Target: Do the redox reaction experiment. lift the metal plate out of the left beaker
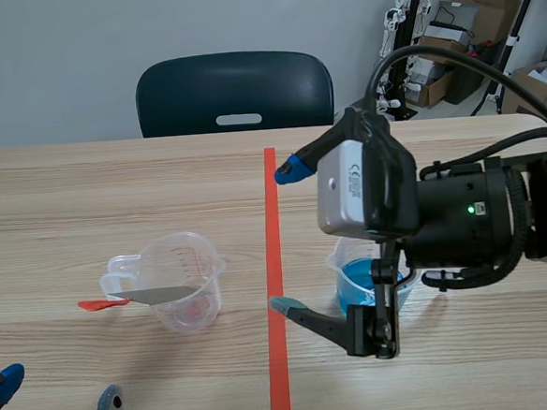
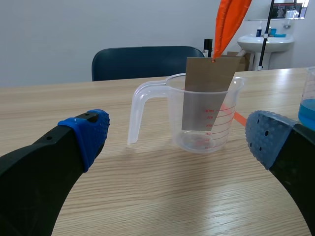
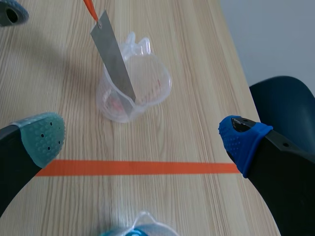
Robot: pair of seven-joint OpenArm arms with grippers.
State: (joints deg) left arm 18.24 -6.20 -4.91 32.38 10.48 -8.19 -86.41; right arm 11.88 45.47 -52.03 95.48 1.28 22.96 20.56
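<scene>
Thin grey metal plate leans in clear plastic beaker (spouted); left gripper, right gripper gape wide, empty.

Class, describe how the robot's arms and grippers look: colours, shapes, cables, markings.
The left gripper and right gripper have thick black fingers, one tipped with a blue dotted pad, the other greyish. The black right arm carries a silver box with printed marks, a green light and looping black cables.
</scene>
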